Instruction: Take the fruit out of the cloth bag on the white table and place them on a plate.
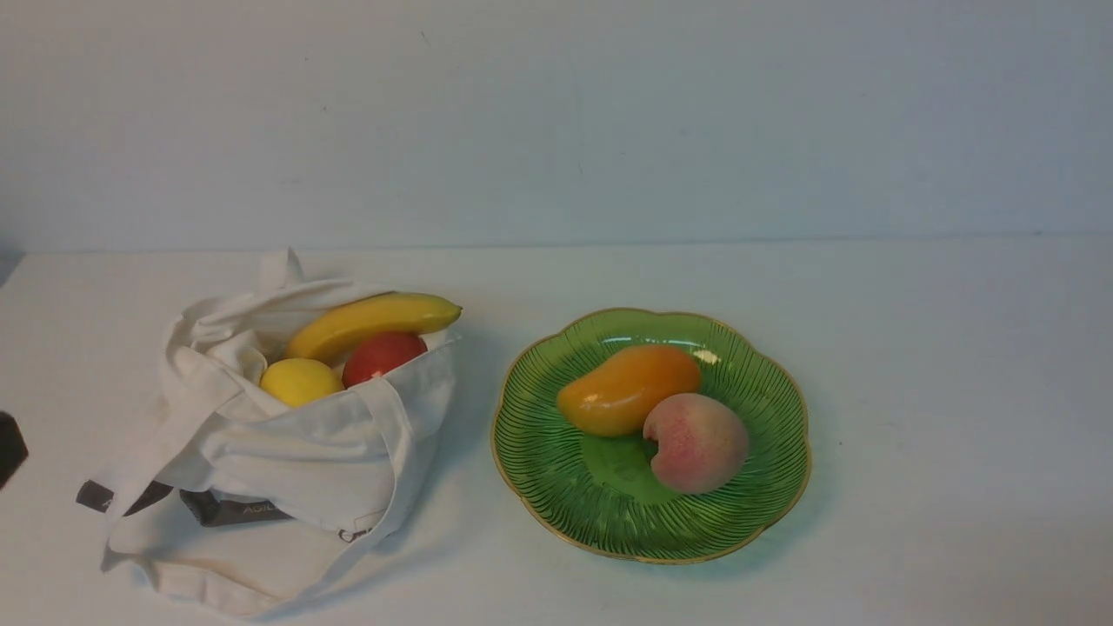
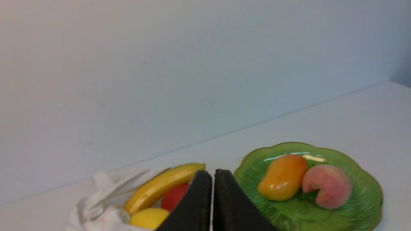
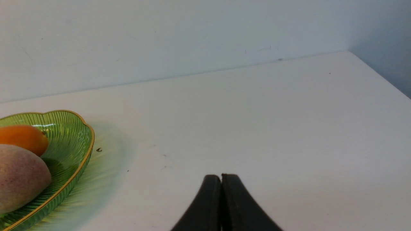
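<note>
The cloth bag (image 1: 287, 452) lies open at the left of the white table (image 1: 939, 365). A banana (image 1: 374, 320), a round red fruit (image 1: 383, 355) and a lemon (image 1: 301, 381) sit in its mouth. The green plate (image 1: 556, 487) at the centre holds the mango (image 1: 628, 389) and the peach (image 1: 696, 442), touching each other. My left gripper (image 2: 213, 171) is shut and empty, back from the bag (image 2: 96, 211) and the plate (image 2: 362, 205). My right gripper (image 3: 221, 175) is shut and empty over bare table, to the right of the plate (image 3: 74, 150).
A pale wall runs along the table's far edge. A dark shape (image 1: 10, 448) shows at the left edge of the front view beside the bag. The bag's dark grey label (image 1: 235, 509) faces the front. The table's right edge shows in the right wrist view (image 3: 379, 77).
</note>
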`<state>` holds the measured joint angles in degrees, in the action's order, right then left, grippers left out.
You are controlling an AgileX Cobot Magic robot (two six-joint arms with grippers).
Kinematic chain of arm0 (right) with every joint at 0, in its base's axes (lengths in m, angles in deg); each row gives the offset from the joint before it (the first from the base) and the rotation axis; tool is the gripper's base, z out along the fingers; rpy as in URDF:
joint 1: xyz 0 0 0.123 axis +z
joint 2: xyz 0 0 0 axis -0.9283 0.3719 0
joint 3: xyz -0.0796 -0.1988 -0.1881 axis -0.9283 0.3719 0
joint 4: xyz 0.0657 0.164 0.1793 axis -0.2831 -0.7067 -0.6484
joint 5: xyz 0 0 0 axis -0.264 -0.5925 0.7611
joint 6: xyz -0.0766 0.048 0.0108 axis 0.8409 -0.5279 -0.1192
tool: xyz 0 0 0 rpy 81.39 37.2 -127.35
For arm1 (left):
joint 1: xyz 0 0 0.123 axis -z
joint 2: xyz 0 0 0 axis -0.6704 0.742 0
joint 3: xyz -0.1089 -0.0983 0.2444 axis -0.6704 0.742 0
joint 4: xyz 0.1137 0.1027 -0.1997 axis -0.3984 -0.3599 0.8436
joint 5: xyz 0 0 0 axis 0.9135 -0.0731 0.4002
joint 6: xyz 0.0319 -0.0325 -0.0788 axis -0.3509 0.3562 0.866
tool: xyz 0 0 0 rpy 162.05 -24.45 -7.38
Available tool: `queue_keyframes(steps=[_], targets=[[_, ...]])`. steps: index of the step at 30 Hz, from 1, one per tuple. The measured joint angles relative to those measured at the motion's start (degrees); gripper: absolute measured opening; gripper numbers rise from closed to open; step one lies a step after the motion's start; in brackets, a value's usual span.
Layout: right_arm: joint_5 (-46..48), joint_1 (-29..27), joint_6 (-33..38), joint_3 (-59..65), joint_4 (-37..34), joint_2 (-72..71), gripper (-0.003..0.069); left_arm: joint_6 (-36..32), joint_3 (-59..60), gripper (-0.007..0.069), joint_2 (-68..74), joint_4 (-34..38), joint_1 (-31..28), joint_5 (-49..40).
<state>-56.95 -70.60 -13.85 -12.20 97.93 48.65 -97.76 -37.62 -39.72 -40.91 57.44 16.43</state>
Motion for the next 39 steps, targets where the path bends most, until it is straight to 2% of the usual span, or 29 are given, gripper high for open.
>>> queue_keyframes(steps=[2, 4, 10, 14, 39], targets=[[0.0, 0.0, 0.0, 0.0, 0.0, 0.0, -0.0015, 0.6, 4.4, -0.0008, -2.7, 0.0, -2.2, 2.1], [0.0, 0.0, 0.0, 0.0, 0.0, 0.0, -0.0015, 1.3, 14.2, -0.0008, -8.9, -0.2, -7.2, 5.4], [0.1, 0.0, 0.0, 0.0, 0.0, 0.0, -0.0015, 3.7, 26.3, -0.0008, -12.1, -0.3, -13.0, 6.5], [0.1, 0.0, 0.0, 0.0, 0.0, 0.0, -0.0015, 5.8, 27.9, -0.0008, -12.1, -1.1, -13.1, 5.1], [0.1, 0.0, 0.2, 0.0, 0.1, 0.0, -0.0015, 5.7, 28.0, -0.0008, -12.1, -1.9, -13.1, 4.2]])
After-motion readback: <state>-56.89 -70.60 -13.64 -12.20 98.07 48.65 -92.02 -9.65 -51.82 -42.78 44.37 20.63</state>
